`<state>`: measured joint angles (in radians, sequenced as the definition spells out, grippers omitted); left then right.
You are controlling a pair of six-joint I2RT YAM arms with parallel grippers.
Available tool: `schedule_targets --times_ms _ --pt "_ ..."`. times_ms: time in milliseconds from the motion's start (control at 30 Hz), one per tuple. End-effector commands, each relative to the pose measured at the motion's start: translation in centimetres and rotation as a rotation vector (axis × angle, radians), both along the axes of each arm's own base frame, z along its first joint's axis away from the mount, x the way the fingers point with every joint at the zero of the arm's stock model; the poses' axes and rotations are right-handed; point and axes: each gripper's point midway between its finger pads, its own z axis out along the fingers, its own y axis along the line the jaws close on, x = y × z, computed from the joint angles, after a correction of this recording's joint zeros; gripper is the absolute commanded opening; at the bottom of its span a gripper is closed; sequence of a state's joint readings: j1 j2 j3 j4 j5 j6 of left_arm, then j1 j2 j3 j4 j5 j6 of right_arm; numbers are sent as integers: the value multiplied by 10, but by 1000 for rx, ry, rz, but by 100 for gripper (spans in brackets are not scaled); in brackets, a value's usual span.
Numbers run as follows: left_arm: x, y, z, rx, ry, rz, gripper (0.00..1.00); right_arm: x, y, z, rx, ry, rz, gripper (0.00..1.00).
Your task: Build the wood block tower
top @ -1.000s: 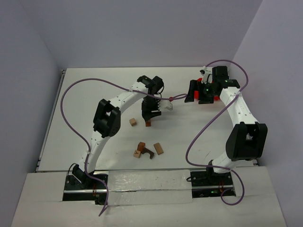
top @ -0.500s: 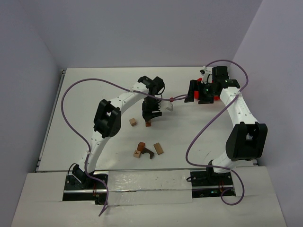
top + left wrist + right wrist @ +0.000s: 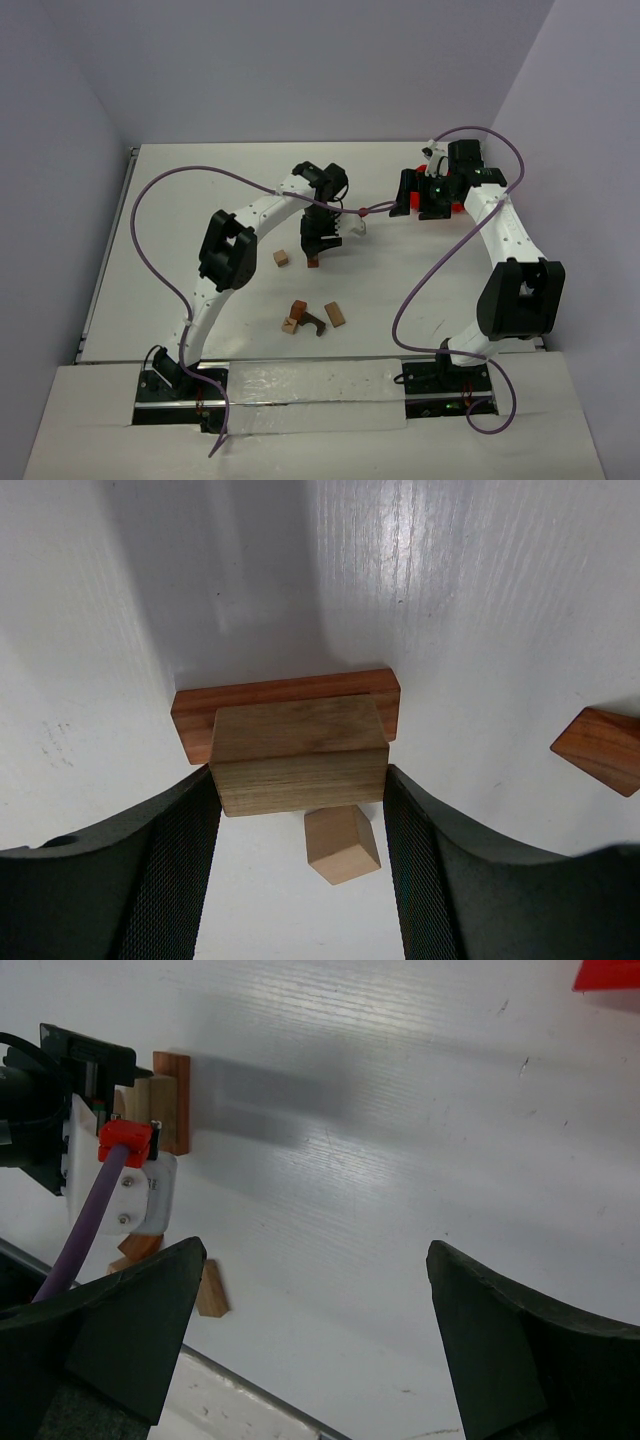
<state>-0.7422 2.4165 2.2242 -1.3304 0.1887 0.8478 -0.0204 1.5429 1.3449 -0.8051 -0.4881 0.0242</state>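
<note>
My left gripper (image 3: 318, 243) (image 3: 300, 785) is shut on a tan wood block (image 3: 298, 755) that rests on a reddish-brown bar (image 3: 285, 695) lying on the table; these two form the low tower (image 3: 314, 260). A small tan cube (image 3: 342, 843) (image 3: 281, 258) lies just beside it. Another reddish block (image 3: 600, 748) lies to the right. My right gripper (image 3: 425, 195) (image 3: 315, 1330) is open and empty above the table by the red bin. The right wrist view shows the stack (image 3: 165, 1100) from the side, with the left wrist over it.
A red plastic bin (image 3: 455, 195) (image 3: 610, 975) stands at the back right, behind the right gripper. Loose blocks lie near the front: a dark brown block (image 3: 298, 308), a tan cube (image 3: 290, 324), a dark arch (image 3: 314, 322) and a tan bar (image 3: 335, 314). A purple cable (image 3: 380, 207) runs from each wrist to its own arm's base.
</note>
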Motion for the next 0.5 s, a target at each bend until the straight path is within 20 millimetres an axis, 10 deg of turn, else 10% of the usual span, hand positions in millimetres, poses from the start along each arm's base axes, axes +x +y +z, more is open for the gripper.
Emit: schedule_targets --times_ms 0,167,300,467 --pt "-9 1 -1 15 37 -6 38 7 0 10 7 -40 13 100" --pt "-11 2 -1 15 44 -4 55 6 0 10 7 -38 15 100" --pt "-12 2 2 12 41 -8 95 6 1 10 11 -37 15 100" --pt "-15 0 9 -1 37 -15 99 6 1 11 12 -38 18 100"
